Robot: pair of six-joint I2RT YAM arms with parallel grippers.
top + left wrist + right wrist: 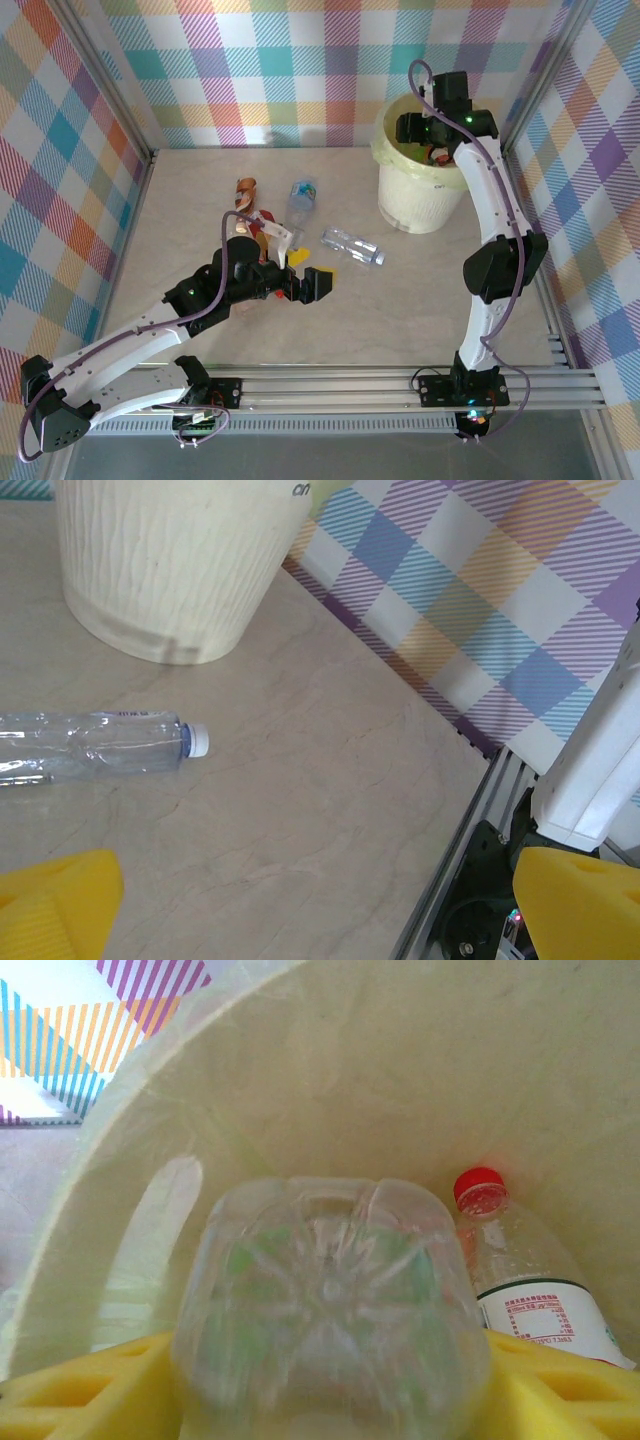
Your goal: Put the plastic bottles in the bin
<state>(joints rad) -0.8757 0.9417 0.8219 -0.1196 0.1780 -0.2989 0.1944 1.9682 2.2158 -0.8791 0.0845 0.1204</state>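
The bin (420, 185) stands at the far right of the table, its bag liner folded over the rim. My right gripper (415, 130) hangs over its mouth, shut on a clear, green-tinted bottle (330, 1310) whose base faces the camera between the yellow fingers (70, 1390). Inside the bin (350, 1060) lies a red-capped bottle (520, 1280). My left gripper (303, 278) hovers open and holds nothing at mid-table. A crushed clear bottle (352, 246) with a white cap (197, 740) lies just beyond it. A blue-labelled bottle (300, 200) and a brown crushed one (246, 190) lie further left.
A red-labelled piece (263, 217) lies by the left arm's wrist. Plaid walls close in the back and both sides. An aluminium rail (400, 385) runs along the near edge. The bin's side (170, 560) rises beyond the crushed bottle (95, 745).
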